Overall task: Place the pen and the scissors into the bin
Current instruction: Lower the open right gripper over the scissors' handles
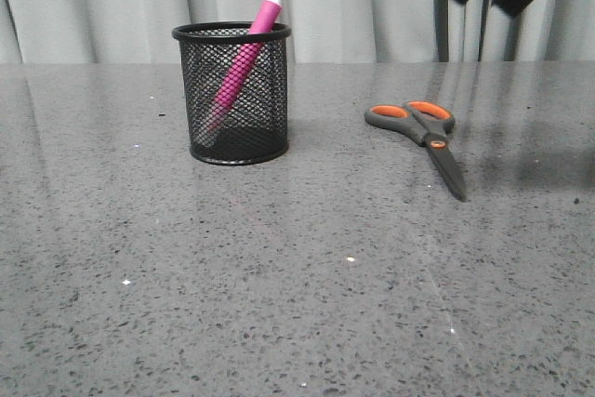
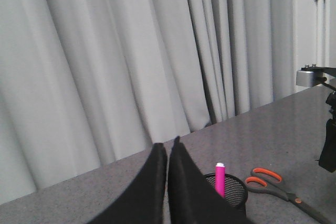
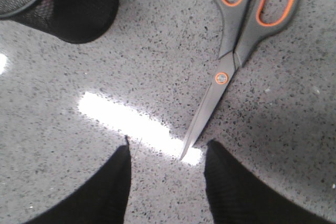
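Observation:
The black mesh bin (image 1: 232, 127) stands on the table at centre left. The magenta pen (image 1: 244, 62) leans inside it, cap end poking over the rim. The scissors (image 1: 423, 132) lie flat on the table to the right, handles far, blades pointing near. My right gripper (image 1: 485, 2) hangs high above them, open and empty. In the right wrist view it (image 3: 168, 148) is open, with the scissors (image 3: 236, 40) blade tip just ahead between the fingertips. My left gripper (image 2: 168, 148) is shut and empty, raised beside the bin (image 2: 237, 192) and pen (image 2: 220, 179).
The grey speckled tabletop (image 1: 279, 304) runs back to a pale curtain (image 1: 353, 6). The right arm (image 2: 328, 140) shows at the edge of the left wrist view, beyond the scissors (image 2: 273, 184). A bright light reflection (image 3: 131, 121) lies on the table near the blade tip.

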Controlling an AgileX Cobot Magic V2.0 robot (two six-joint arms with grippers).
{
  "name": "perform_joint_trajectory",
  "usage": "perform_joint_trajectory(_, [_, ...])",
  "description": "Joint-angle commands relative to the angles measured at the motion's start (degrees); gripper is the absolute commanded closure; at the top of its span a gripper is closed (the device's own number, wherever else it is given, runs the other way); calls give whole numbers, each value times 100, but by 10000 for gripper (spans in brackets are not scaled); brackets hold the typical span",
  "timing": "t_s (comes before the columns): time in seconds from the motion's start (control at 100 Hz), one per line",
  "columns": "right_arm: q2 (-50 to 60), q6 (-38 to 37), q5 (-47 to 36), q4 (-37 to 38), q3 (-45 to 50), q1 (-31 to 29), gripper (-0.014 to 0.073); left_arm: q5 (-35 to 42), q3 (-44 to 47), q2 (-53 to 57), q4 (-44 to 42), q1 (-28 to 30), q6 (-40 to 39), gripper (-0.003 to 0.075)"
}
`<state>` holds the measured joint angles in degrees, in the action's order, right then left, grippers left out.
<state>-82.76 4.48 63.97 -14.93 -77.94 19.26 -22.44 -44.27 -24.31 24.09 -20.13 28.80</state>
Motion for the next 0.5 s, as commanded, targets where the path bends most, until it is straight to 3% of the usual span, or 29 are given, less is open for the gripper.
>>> perform_joint_trajectory(0.0, [22, -65, -128, 98, -240, 85, 270, 187, -141, 80, 40, 98, 10, 741])
perform_joint_trajectory(0.1, [-73, -78, -193, 200, -240, 91, 230, -18, -141, 200, 40, 98, 10, 741])
perform_joint_trajectory(0.31, [-189, -565, -204, 706, -240, 91, 230, -629, -141, 286, 53, 98, -42, 741])
perform_joint_trajectory(0.49, [-522, -778, -114, 636, -240, 94, 230, -691, -139, 286, 184, 98, -42, 741])
